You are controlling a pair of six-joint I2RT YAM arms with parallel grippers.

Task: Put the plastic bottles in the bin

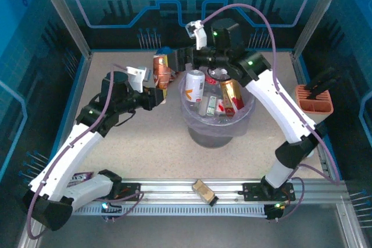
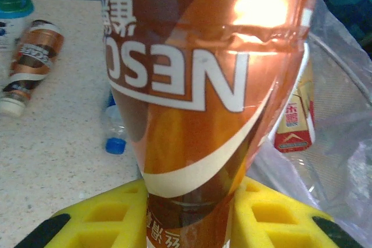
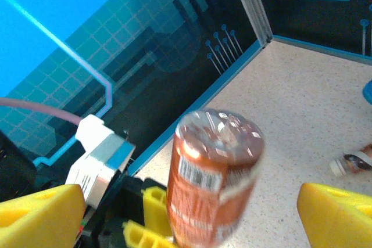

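Just outside the bin (image 1: 212, 135) rim hangs a bottle (image 1: 161, 71).

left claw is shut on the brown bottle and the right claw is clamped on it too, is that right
Not quite. The left claw is shut on the brown bottle, but the right claw is open, not clamped on it. The right wrist view shows its fingers spread wide on either side of the bottle, not touching it.
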